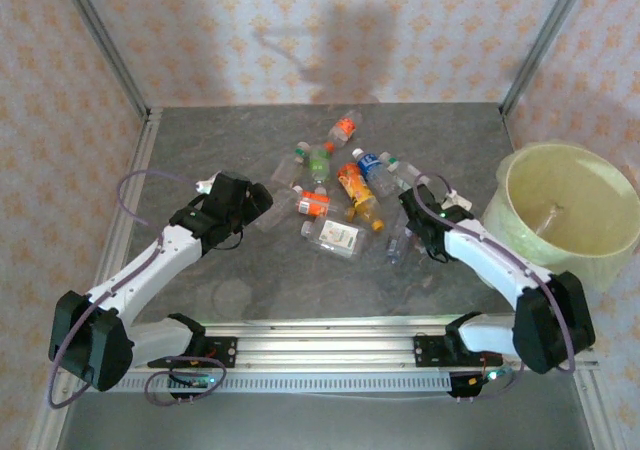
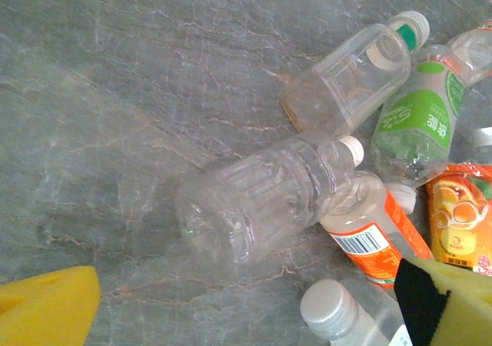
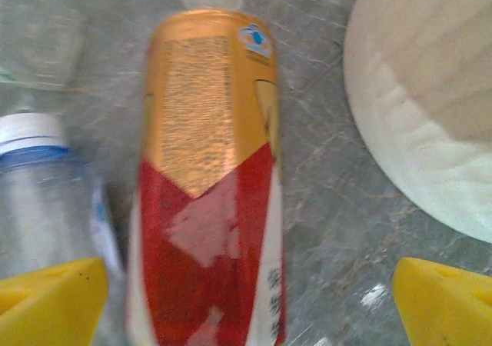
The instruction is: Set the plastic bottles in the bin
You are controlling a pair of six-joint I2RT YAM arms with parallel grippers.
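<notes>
the plastic bottles (image 1: 338, 198) lie heaped in the middle of the table (image 1: 230, 270), left of the bin (image 1: 545, 255). the left gripper (image 1: 266, 200) hangs open above a clear bottle (image 2: 257, 204). the right gripper (image 1: 410, 208) is wide open, with an orange and red bottle (image 3: 211, 184) between its fingers (image 3: 54, 304), not clamped.

Soft, even light — a faint shadow on the back wall (image 1: 200, 30); right wrist view blurred.

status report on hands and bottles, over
Left hand open over clear bottle. Right hand open, astride orange-red bottle beside bin. Blue-ringed bottle crowds one finger.
</notes>
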